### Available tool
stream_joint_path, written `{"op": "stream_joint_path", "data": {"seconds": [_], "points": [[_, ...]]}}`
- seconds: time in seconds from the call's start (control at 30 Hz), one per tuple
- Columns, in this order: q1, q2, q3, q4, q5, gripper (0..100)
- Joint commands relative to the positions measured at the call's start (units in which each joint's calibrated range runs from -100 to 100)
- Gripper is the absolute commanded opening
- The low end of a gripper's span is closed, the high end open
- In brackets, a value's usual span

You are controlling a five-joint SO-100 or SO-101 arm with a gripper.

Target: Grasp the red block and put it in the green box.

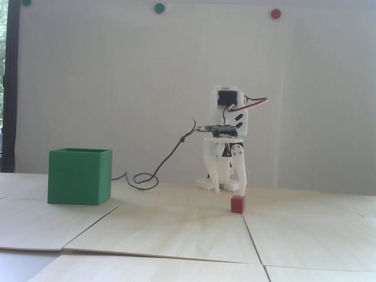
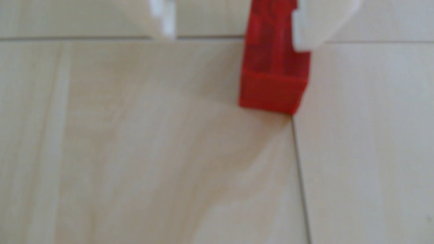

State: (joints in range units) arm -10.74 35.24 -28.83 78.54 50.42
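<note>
Claw [image 1: 230, 192] is part open right over the red block [image 1: 237, 204], one fingertip [image 1: 242, 192] touching its top; green box [image 1: 79, 176] sits well away.

Wrist view being blurred throughout. Red block [image 2: 273, 70] being cut off by top edge, upper right corner being covered by white finger [image 2: 314, 23]. Other finger [image 2: 164, 18] being cropped at top. Finger-to-block contact being left undeterminable.

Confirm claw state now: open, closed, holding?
Claw: open, holding nothing; one finger sits at the red block, the other stands well clear.
</note>
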Motion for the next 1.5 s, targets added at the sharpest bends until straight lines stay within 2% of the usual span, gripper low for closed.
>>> {"op": "stream_joint_path", "data": {"seconds": [0.0,1.47], "points": [[0.00,-0.46,-4.62,-0.21,0.44,18],[0.08,4.59,-4.71,-3.41,-0.03,18]]}}
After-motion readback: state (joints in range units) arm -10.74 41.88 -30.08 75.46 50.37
